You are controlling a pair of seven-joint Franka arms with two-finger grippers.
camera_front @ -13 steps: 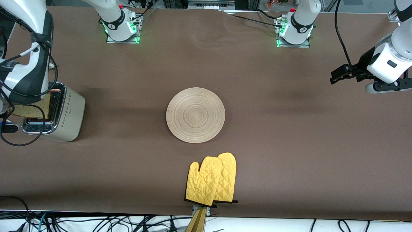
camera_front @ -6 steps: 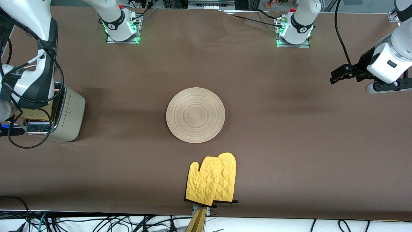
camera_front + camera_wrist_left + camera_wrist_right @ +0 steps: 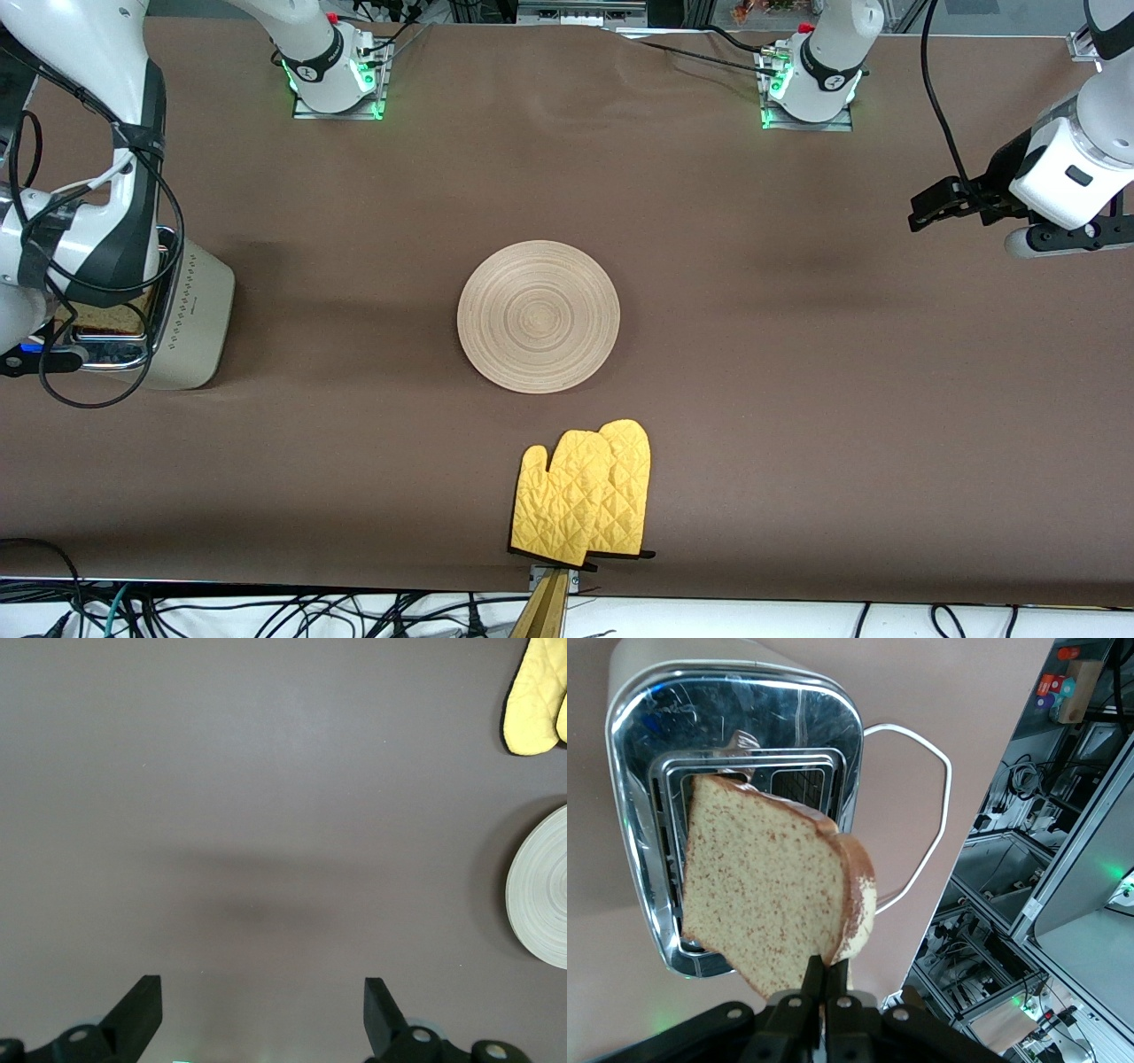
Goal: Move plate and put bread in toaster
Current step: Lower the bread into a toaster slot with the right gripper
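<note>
Bread (image 3: 775, 890) hangs over the toaster (image 3: 735, 806), pinched at one crust edge by the right gripper (image 3: 826, 979), whose fingers are pressed tight together on the slice. The right wrist view shows this plainly: the speckled slice is tilted above the chrome top, partly covering the two slots, with the white power cord (image 3: 921, 806) looping off the toaster's side. From the front view only a strip of the bread (image 3: 102, 316) peeks out under the right arm, and the grip itself is hidden there.

The toaster (image 3: 190, 310) stands at the right arm's end of the table. The round wooden plate (image 3: 538, 316) sits mid-table, bare, and the pair of yellow oven mitts (image 3: 585, 501) lies nearer the front camera than the plate, close to the table's edge.

The left arm waits — its gripper (image 3: 930, 208) is up in the air over the left arm's end of the table, fingers (image 3: 137, 1010) spread wide with nothing between them. Its wrist view shows brown tabletop, plus an edge of the plate (image 3: 540, 890) and a bit of the mitts (image 3: 536, 695).
</note>
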